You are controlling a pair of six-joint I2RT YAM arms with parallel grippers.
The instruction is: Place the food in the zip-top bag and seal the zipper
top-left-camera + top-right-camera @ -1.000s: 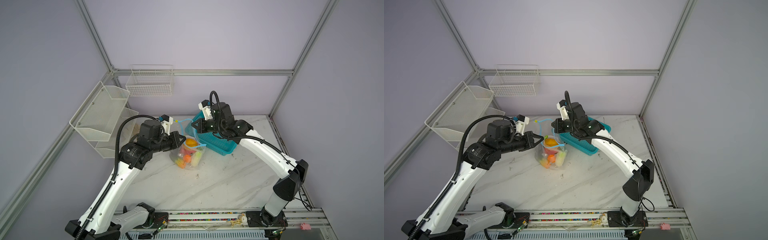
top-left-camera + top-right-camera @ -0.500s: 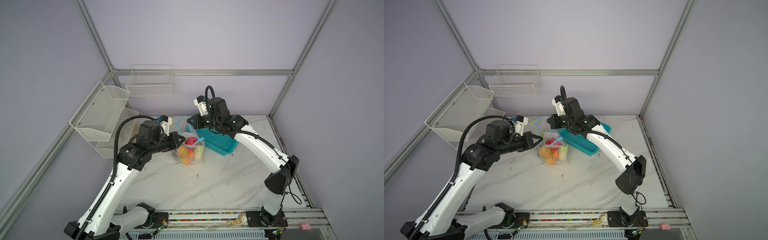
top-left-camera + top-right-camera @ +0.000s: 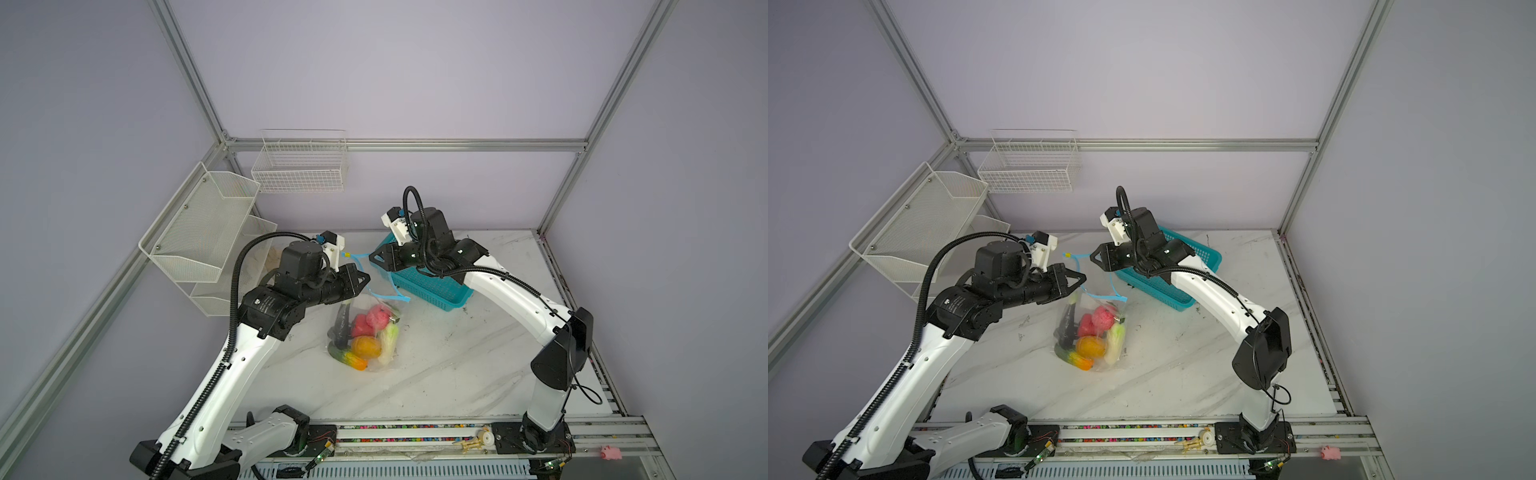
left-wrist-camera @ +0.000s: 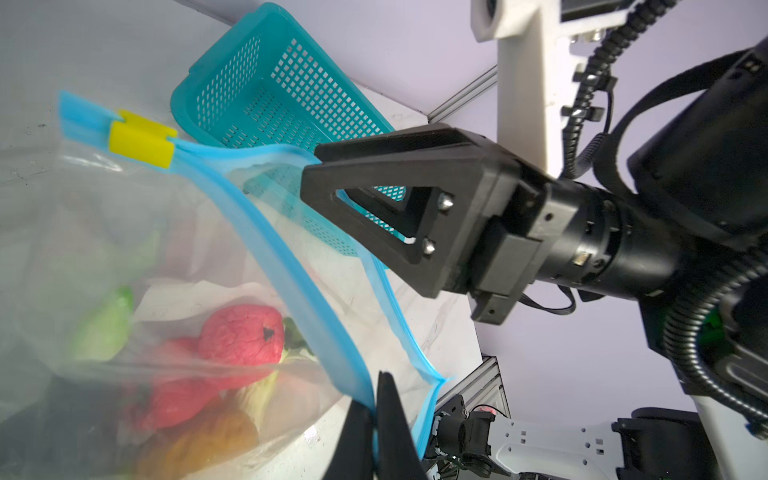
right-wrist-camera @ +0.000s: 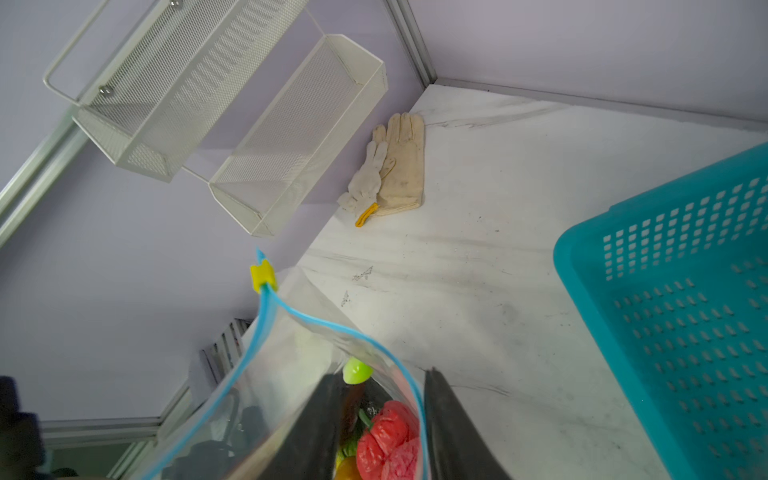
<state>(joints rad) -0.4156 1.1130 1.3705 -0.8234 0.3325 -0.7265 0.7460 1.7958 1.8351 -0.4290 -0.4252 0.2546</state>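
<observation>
No legible txt in any view.
Only candidates: small white print + logo on left arm's black joint housing (image 3: 266, 306), visible in both top views (image 3: 953, 301) but too small to read. Tiny white mark on right arm's black wrist link (image 3: 460, 250), same in both top views, also unreadable. Wrist views: no readable letters, nos. or signs.

Pale lavender walls (image 3: 415, 75), aluminium frame posts (image 3: 193, 83) in the corners. White marble-veined table (image 3: 436, 374). Wire basket (image 3: 299, 166) on the back wall, mesh shelves (image 3: 199, 232) on the side wall. Gloves (image 5: 399, 166) lie in the table's corner. Soft, even light.
</observation>
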